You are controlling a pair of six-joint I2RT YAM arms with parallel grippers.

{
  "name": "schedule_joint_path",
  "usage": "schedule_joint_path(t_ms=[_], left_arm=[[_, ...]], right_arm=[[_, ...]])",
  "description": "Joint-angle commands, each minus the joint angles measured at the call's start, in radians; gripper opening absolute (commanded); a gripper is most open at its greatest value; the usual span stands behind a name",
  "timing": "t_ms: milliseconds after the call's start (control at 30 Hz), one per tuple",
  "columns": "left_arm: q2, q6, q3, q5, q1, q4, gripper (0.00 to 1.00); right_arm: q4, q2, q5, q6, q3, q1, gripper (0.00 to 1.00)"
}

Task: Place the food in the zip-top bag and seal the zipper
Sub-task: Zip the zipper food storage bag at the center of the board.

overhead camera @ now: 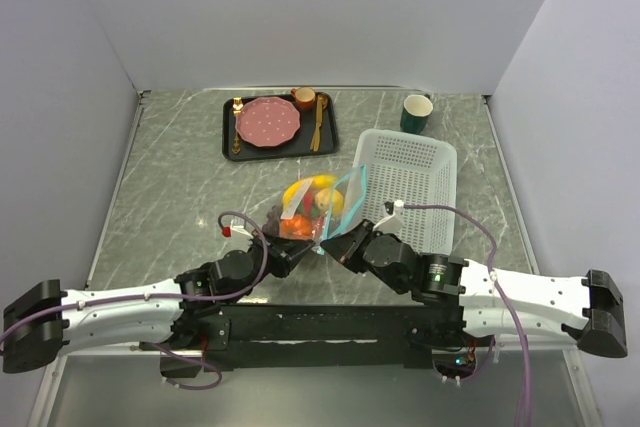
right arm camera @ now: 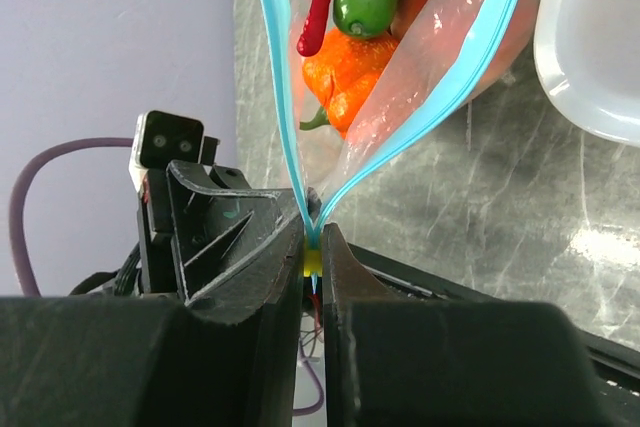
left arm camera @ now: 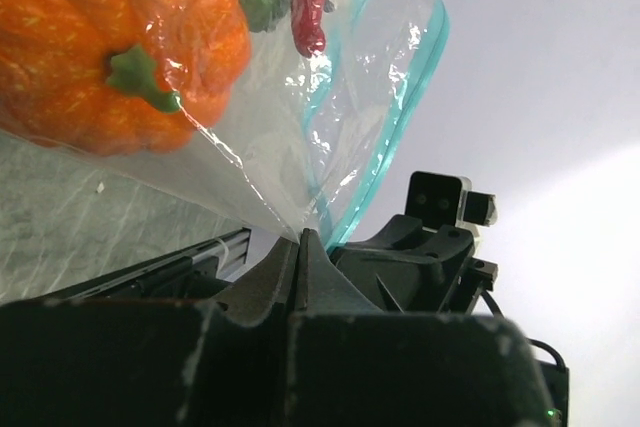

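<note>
Clamped tight, the right gripper [right arm camera: 313,247] pinches the near end of the zipper [right arm camera: 274,47], whose two teal strips fork apart and run away toward the white basket [overhead camera: 410,182], while the left gripper [left arm camera: 298,252], likewise closed, nips the zip-top bag [overhead camera: 300,219] just beside it, with the food [right arm camera: 345,72] inside.

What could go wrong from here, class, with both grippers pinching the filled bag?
1. The zipper gapes open above the right gripper; the chili and orange fruit could spill if the zip-top bag tips.
2. The left gripper holds only thin film, which may slip under the load.
</note>
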Motion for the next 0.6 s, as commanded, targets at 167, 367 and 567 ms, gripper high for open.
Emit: schedule_joint_path(t_ms=[167, 367, 567], left_arm=[[-0.096, -0.014, -0.027, -0.016, 0.004, -0.091, 0.01], [-0.102, -0.02, -0.041, 0.004, 0.005, -0.122, 0.01], [-0.079, -0.017, -0.054, 0.01, 0.005, -0.09, 0.01]], right_arm=[[-0.015, -0.025, 0.056, -0.014, 0.017, -0.067, 0.02], [0.011, -0.009, 0.037, -0.054, 0.031, -0.112, 0.02], [0.014, 0.015, -0.052, -0.042, 0.034, -0.116, 0.01]])
